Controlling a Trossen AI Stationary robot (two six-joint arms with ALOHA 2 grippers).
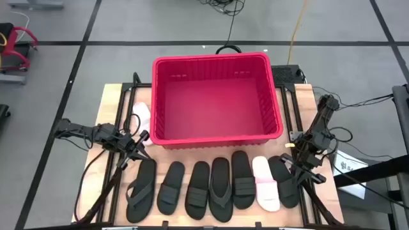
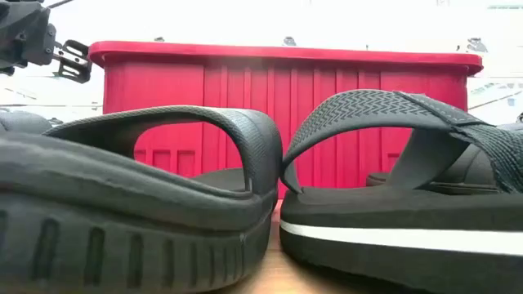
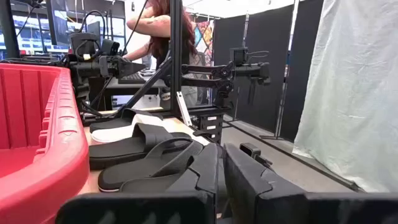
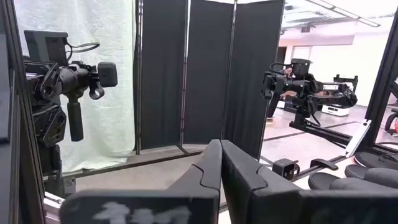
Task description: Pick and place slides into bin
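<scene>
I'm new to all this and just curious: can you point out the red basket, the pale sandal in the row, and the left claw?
red bin [image 1: 217, 62]: high view, far rim.
pale slide [image 1: 265, 186]: high view, its strap, in the row.
left gripper [image 1: 142, 138]: high view, fingertips beside the bin's left wall.

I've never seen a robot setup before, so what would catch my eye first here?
Probably the big red bin, empty, at the middle of the table. In front of it lies a row of slides, mostly black with one pale one toward the right. A dark arm waits at each side, left gripper and right gripper.
</scene>
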